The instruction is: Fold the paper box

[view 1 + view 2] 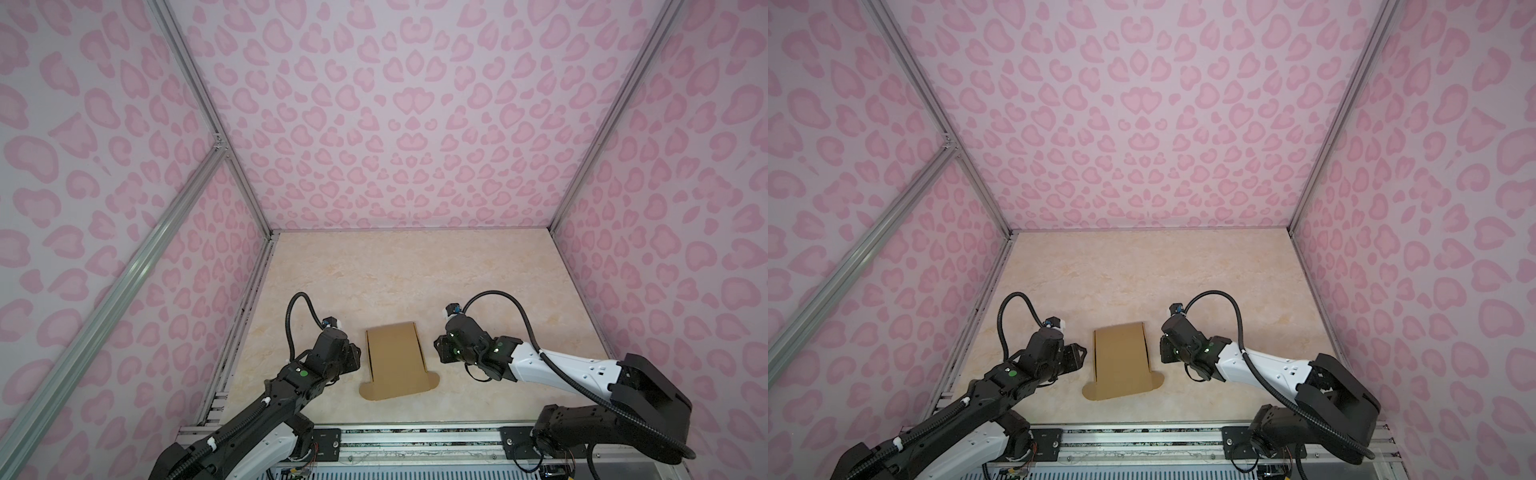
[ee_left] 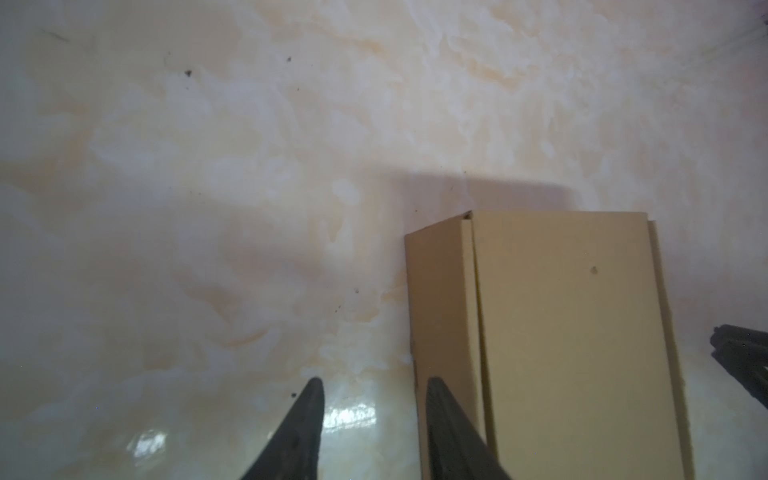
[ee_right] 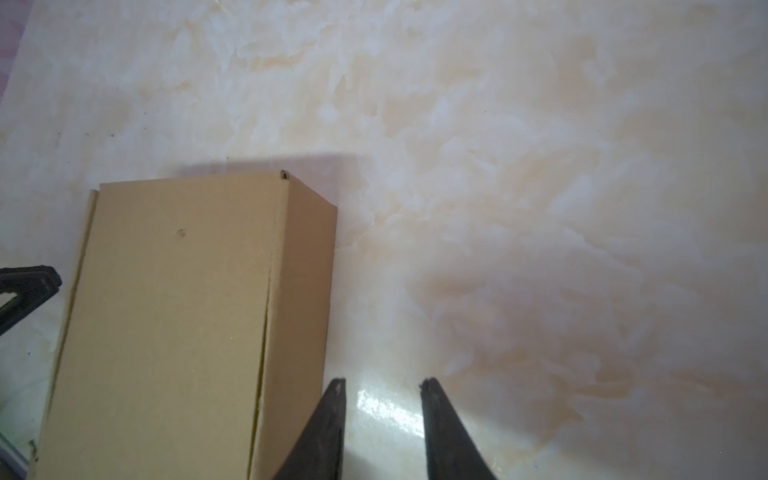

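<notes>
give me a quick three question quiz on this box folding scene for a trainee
1. True or false: the left tool is clamped on the paper box.
2. Where does the paper box lie? A: on the table, between the left tool and the right tool. B: lifted off the table by the right tool. C: hanging over the table's edge.
3. Fill in: the rounded flaps lie flat at the box's end ___ from the back wall (nearest or farthest).
Key: 1 false, its jaws stand apart with nothing between them. 2 A. 3 farthest.
</notes>
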### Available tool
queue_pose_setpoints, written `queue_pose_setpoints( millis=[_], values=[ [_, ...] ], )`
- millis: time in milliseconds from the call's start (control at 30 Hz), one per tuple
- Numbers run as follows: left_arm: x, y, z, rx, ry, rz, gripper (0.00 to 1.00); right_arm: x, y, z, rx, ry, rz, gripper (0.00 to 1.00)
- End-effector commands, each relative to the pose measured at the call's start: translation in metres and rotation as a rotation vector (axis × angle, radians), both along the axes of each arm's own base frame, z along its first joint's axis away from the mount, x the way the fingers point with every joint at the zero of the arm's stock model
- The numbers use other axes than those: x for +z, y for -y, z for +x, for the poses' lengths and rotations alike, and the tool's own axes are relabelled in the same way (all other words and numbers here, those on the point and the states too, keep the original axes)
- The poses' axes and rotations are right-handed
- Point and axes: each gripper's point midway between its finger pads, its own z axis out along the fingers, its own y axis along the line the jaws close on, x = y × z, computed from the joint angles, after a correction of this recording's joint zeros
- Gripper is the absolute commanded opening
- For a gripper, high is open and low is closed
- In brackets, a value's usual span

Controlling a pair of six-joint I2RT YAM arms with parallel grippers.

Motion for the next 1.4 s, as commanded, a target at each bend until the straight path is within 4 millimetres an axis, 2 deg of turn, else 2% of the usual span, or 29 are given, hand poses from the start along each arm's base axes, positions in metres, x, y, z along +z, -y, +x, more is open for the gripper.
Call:
queue_pose_setpoints(
  millis=[0, 100, 167, 367, 733, 900, 1067, 1233, 1367],
  values=[
    [-0.006, 0.006, -0.001, 0.009, -0.023, -0.055, 0.39, -0.011, -0.012, -0.003, 0.037, -0.031, 0.009, 0.31],
    [-0.014, 0.014, -0.002, 0.005, -0.046, -0.097, 0.37, -0.012, -0.021, -0.002, 0.044, -0.023, 0.009, 0.30],
    [-0.017, 0.019, 0.000, -0.009, -0.056, -0.115, 0.32, -0.014, -0.024, 0.000, 0.041, -0.021, 0.001, 0.30],
    [-0.011, 0.032, 0.010, -0.024, -0.036, -0.166, 0.31, -0.019, -0.032, 0.000, 0.065, 0.014, -0.090, 0.29],
    [-0.014, 0.068, 0.011, -0.080, -0.057, -0.225, 0.28, -0.017, -0.069, -0.007, 0.139, 0.035, -0.118, 0.28],
    [-0.004, 0.087, 0.010, -0.116, -0.027, -0.239, 0.28, -0.013, -0.084, -0.007, 0.165, 0.038, -0.087, 0.27],
    [-0.001, 0.098, 0.009, -0.128, -0.011, -0.274, 0.28, -0.004, -0.102, -0.009, 0.199, 0.040, -0.020, 0.27],
    [0.001, 0.104, 0.010, -0.129, -0.002, -0.298, 0.27, -0.001, -0.123, -0.018, 0.243, 0.025, 0.045, 0.26],
    [0.007, 0.106, 0.012, -0.132, 0.016, -0.314, 0.27, 0.001, -0.127, -0.021, 0.252, 0.012, 0.071, 0.26]
  ],
)
